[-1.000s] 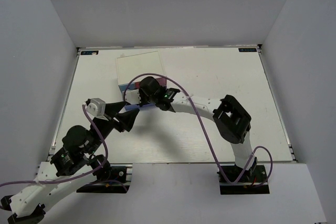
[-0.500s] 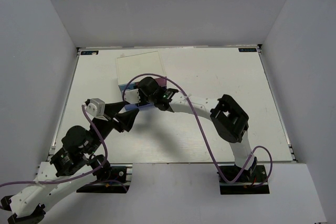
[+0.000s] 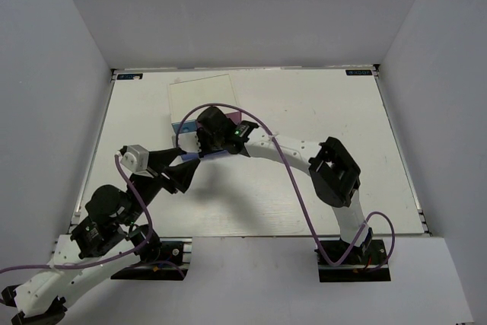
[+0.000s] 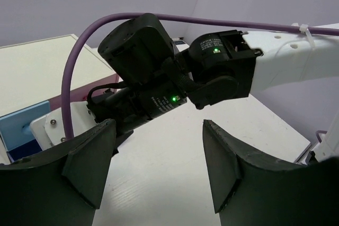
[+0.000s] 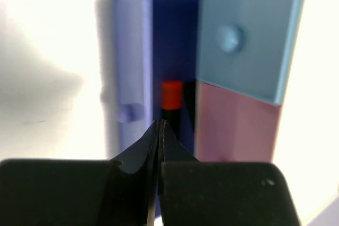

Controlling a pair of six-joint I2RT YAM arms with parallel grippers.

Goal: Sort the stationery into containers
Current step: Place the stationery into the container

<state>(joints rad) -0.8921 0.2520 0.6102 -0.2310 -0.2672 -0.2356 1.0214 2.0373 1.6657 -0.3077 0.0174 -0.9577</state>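
Right gripper [image 5: 160,130], pinched closed, hangs just short of the orange-tipped marker [image 5: 170,96], seemingly inside the open periwinkle drawer [image 5: 130,62].

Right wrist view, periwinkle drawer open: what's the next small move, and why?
Probably push the periwinkle drawer shut by its front panel. The orange-ended marker already lies inside it, and the right gripper, jaws shut with nothing between them, points at the opening, so nothing seems left to place here.
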